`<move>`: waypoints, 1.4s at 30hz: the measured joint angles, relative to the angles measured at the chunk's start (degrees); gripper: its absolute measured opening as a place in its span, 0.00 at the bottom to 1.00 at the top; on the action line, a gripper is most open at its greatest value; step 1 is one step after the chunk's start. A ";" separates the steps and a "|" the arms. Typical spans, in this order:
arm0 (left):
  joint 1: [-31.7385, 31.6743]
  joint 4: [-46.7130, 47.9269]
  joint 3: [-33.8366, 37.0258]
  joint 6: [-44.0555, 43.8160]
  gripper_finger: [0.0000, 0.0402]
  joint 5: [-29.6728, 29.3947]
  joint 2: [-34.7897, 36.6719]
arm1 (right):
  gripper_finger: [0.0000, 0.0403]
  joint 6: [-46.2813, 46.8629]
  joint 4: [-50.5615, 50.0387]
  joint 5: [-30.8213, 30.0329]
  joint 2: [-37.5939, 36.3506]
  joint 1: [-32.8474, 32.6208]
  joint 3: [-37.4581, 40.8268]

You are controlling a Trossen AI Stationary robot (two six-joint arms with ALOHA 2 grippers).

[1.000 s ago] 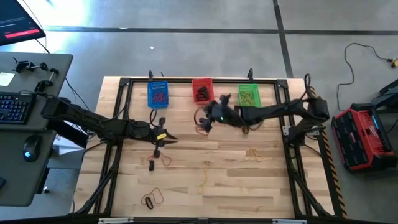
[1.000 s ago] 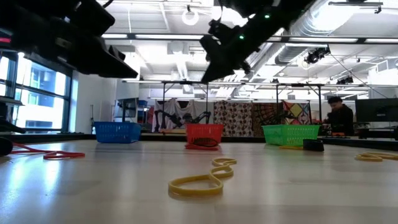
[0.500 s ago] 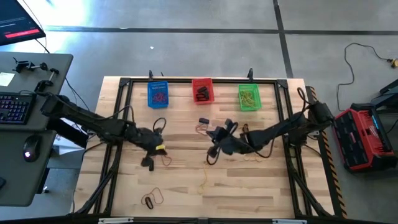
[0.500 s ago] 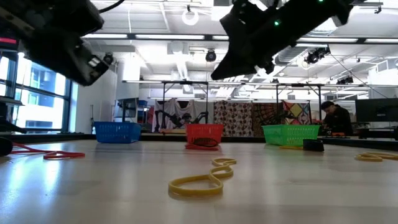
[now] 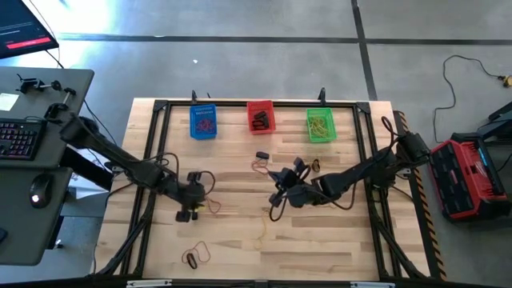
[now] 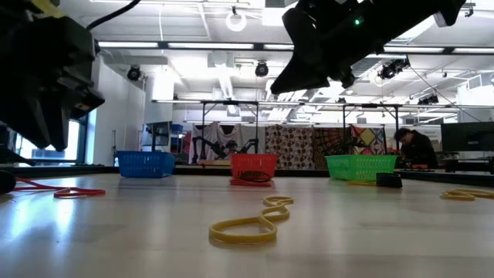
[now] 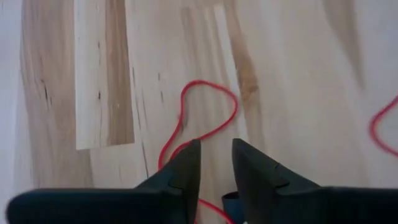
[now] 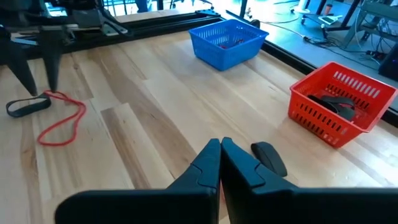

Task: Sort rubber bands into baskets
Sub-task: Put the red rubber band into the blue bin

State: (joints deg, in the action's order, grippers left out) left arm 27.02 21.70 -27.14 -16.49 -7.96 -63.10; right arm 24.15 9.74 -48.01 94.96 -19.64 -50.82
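My left gripper (image 7: 216, 155) hangs low over the pale wooden table (image 5: 336, 240), fingers slightly apart, straddling a thin red rubber band loop (image 7: 205, 118) lying flat on the boards. My right gripper (image 8: 220, 152) hovers mid-table with fingers pressed together, empty. At the far edge stand the blue plastic mesh basket (image 5: 203, 122), red mesh basket (image 5: 260, 117) and green mesh basket (image 5: 320, 125). A yellowish rubber band (image 6: 248, 221) lies near the front.

Three baskets (image 5: 203, 122) (image 5: 260, 117) (image 5: 320, 125) stand in a row along the table's (image 5: 344, 240) far edge, each holding rubber bands. Loose bands lie on the table nearer the front: one at the left-front corner (image 5: 194, 256), one at mid-front (image 5: 263, 232), others right of centre (image 5: 326, 199)
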 joint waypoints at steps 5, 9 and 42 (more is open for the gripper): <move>0.56 -0.05 0.00 -3.38 0.29 -2.90 -4.85 | 0.00 -0.03 0.00 0.03 0.02 -0.06 0.02; -0.32 -0.06 0.00 -6.84 0.30 -3.99 -8.19 | 0.00 -0.11 0.00 0.03 0.02 -0.04 0.02; -4.48 9.29 -8.59 2.38 0.00 -6.44 -9.67 | 0.00 1.41 -0.07 0.16 0.23 -0.04 -0.02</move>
State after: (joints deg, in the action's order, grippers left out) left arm 22.54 30.99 -35.73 -14.12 -14.40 -72.77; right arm 25.56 9.67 -47.86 95.18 -19.68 -50.84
